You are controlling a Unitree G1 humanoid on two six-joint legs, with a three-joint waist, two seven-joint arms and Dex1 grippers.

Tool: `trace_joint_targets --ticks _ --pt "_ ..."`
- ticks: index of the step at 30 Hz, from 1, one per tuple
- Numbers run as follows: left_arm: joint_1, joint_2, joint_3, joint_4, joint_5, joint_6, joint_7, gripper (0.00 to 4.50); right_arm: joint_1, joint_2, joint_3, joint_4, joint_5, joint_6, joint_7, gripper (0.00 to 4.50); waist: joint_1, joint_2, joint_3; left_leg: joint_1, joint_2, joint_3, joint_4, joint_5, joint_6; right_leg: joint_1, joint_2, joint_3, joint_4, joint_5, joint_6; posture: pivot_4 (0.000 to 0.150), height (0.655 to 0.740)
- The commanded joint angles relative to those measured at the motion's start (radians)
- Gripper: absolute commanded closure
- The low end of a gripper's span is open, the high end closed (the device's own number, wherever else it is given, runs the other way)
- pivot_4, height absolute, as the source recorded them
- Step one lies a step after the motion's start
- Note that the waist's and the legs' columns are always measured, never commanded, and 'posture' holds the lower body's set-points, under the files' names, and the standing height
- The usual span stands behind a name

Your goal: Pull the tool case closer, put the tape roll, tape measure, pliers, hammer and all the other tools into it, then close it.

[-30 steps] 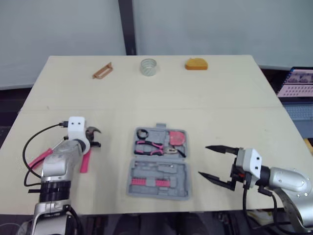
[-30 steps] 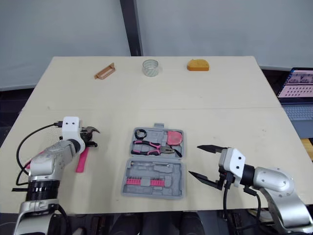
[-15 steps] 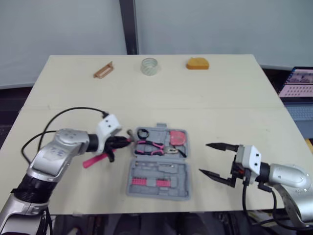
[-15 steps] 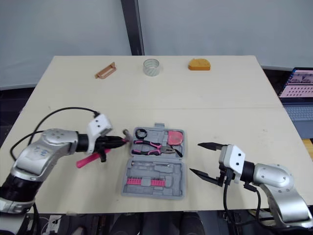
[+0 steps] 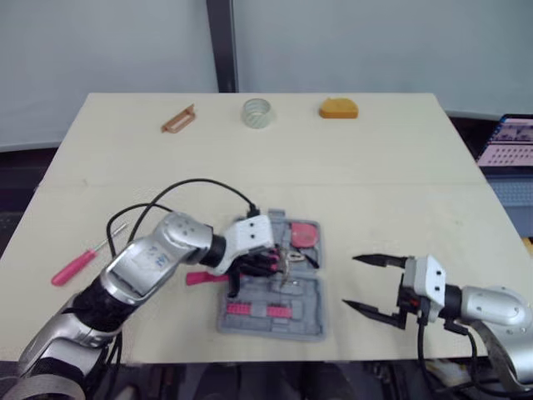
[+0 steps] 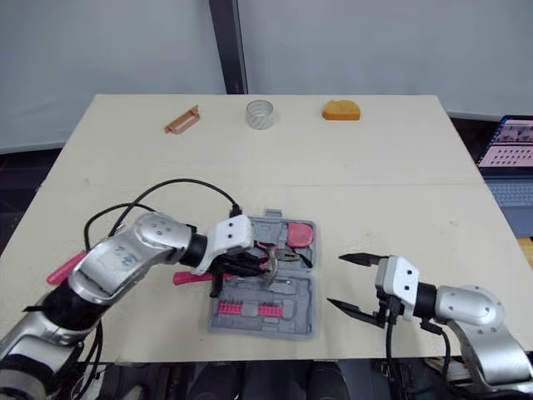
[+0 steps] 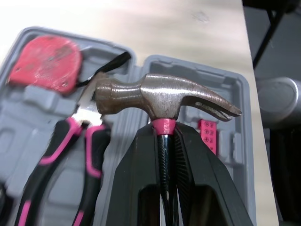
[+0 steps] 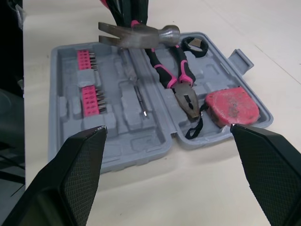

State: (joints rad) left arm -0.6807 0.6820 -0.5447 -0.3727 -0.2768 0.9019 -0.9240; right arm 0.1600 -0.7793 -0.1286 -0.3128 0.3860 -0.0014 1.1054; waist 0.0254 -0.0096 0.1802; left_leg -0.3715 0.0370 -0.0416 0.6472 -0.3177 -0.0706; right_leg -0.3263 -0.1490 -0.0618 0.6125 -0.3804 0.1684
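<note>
Gripping the hammer point(image 7: 160, 96) by its ribbed black neck below a pink collar, the left gripper point(image 7: 162, 136) pinches tight. The scuffed steel claw head sits past its fingertips, over the open grey moulded tool case point(image 8: 123, 141), which holds pink-handled pliers point(image 8: 176, 82) and a red tape measure point(image 8: 230, 107). The right gripper point(image 5: 351, 282) has its tapered fingers spread apart.

The broad middle of the table point(image 5: 350, 175) lies bare between the far-edge row, a small brown piece point(image 5: 177, 119), a clear round thing and an orange item point(image 5: 338, 108), and the tool case point(image 5: 291, 321) near the front edge. Over the case the left gripper point(image 5: 265, 265) clamps the hammer point(image 7: 160, 96); its arm and looping cable point(image 5: 200, 182) bar the front-left approach. A pink screwdriver point(image 5: 79, 265) lies near the left edge. The right gripper point(image 5: 350, 282), fingers spread, stands just beside the case's right side, not touching
</note>
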Motion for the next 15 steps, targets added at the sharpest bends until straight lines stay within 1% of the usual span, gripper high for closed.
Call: trace_joint_targets --ticks 1,5,9,15 --pt "-0.045 -0.009 -0.076 0.000 0.059 -0.050 -0.042 4.47 0.020 -0.026 -0.031 -0.023 0.035 -0.018 0.046 0.00 -0.002 0.000 0.000 0.000 0.000 0.000 0.000 0.000 0.000 0.000 0.000 0.000 0.000 0.000 0.000 0.150 0.7400" --pt "-0.073 -0.029 -0.149 -0.014 0.107 -0.076 -0.070 4.47 0.055 -0.063 -0.048 -0.015 0.035 -0.037 0.092 0.00 0.001 0.000 0.000 0.000 0.000 0.000 0.000 0.000 0.000 0.000 0.000 0.000 0.000 0.000 0.000 0.150 0.7400" --pt "-0.117 -0.059 -0.222 0.003 0.187 -0.102 -0.076 4.47 0.076 -0.087 -0.065 -0.012 0.049 -0.055 0.129 0.00 0.003 0.000 0.000 0.000 0.000 0.000 0.001 0.000 0.000 0.001 0.000 0.000 0.000 0.000 0.000 0.150 0.7400" --pt "-0.143 -0.126 -0.252 -0.005 0.213 -0.009 -0.070 4.47 0.086 -0.106 -0.084 0.003 0.057 -0.076 0.161 0.00 0.003 0.000 0.000 0.000 0.000 0.000 0.001 0.000 0.001 0.001 0.000 0.000 -0.001 0.000 0.000 0.150 0.7400"
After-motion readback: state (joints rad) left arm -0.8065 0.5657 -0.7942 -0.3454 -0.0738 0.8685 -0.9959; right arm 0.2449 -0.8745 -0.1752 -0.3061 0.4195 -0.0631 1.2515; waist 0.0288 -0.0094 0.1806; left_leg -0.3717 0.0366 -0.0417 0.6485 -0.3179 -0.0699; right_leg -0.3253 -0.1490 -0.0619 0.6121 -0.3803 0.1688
